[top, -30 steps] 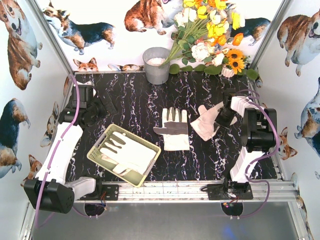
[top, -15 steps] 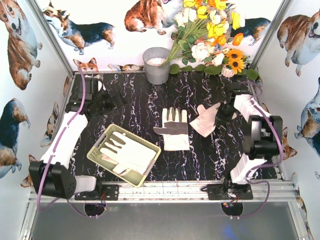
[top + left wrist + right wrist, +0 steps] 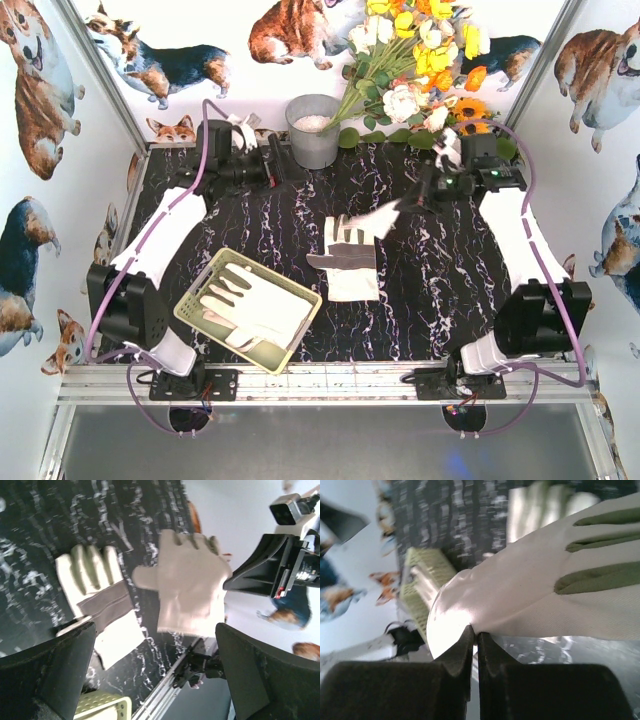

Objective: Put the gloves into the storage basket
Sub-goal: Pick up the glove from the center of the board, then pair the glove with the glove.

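My right gripper (image 3: 413, 200) is shut on the edge of a cream glove (image 3: 372, 223) and holds it in the air above the table's back right. In the right wrist view the jaws (image 3: 476, 636) pinch the glove (image 3: 535, 590), whose finger patches look grey-green. A second glove (image 3: 350, 258) with a grey palm patch lies flat at the table's middle; it also shows in the left wrist view (image 3: 95, 587). The pale yellow-green basket (image 3: 196, 310) stands at the front left with white gloves (image 3: 262, 305) inside. My left gripper (image 3: 273, 163) is open and empty, raised near the back left.
A grey metal bucket (image 3: 313, 130) stands at the back centre, just right of my left gripper. A bunch of artificial flowers (image 3: 420, 70) leans over the back right. An aluminium rail (image 3: 330, 382) runs along the front edge. Corgi-print walls enclose the table.
My right arm has lifted the held glove off the table and stretched toward the back. My left arm has swung from the left side to the back, next to the bucket.
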Available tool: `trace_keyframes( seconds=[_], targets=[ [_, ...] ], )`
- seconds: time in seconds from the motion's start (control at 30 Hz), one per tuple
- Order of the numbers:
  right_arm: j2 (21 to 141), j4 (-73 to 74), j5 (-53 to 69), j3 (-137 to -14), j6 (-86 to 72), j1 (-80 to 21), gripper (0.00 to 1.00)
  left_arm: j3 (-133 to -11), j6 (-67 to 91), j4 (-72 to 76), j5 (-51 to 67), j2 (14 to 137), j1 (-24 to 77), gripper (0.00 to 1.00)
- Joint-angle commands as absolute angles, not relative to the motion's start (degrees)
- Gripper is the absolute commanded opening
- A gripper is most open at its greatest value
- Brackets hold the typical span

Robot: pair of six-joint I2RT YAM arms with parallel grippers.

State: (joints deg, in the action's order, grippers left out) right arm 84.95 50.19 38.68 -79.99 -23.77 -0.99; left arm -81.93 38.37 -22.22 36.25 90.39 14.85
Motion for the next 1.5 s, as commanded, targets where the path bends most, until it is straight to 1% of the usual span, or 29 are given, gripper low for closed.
trace_keyframes(
  seconds=[0.0, 0.2, 0.4, 0.53, 0.7, 0.87, 1.07, 1.47],
  targets=[
    [81.2, 43.4, 54.0, -85.6, -27.6, -5.4, 0.00, -85.4, 42.8, -13.1, 47.6, 92.1, 14.8, 1.00],
    [78.3, 39.5, 61.6, -87.6, -32.8, -10.0, 0.00, -85.3, 47.3, -4.8, 56.3, 94.1, 15.1, 1.00],
    [72.3, 26.9, 65.5, -82.6, -41.9, -12.2, 0.00, -82.9, 47.8, -2.0, 61.7, 93.7, 16.3, 1.00],
    [69.6, 23.7, 66.7, -80.7, -44.1, -12.5, 0.00, -79.6, 51.1, 2.1, 63.6, 92.4, 18.8, 1.00],
    [67.4, 23.4, 66.9, -80.0, -43.5, -12.7, 0.00, -73.2, 63.7, 17.7, 65.8, 90.3, 22.0, 1.00],
    [67.1, 22.3, 67.3, -78.8, -43.4, -12.9, 0.00, -67.5, 81.0, 37.9, 65.5, 88.8, 22.6, 1.00],
    [67.7, 20.0, 67.4, -78.7, -43.9, -13.4, 0.00, -66.0, 83.1, 38.6, 66.7, 87.6, 24.2, 1.00],
    [67.1, 15.1, 68.1, -76.5, -46.4, -14.0, 0.00, -65.7, 81.7, 34.7, 68.2, 87.3, 25.7, 1.00]
  ],
)
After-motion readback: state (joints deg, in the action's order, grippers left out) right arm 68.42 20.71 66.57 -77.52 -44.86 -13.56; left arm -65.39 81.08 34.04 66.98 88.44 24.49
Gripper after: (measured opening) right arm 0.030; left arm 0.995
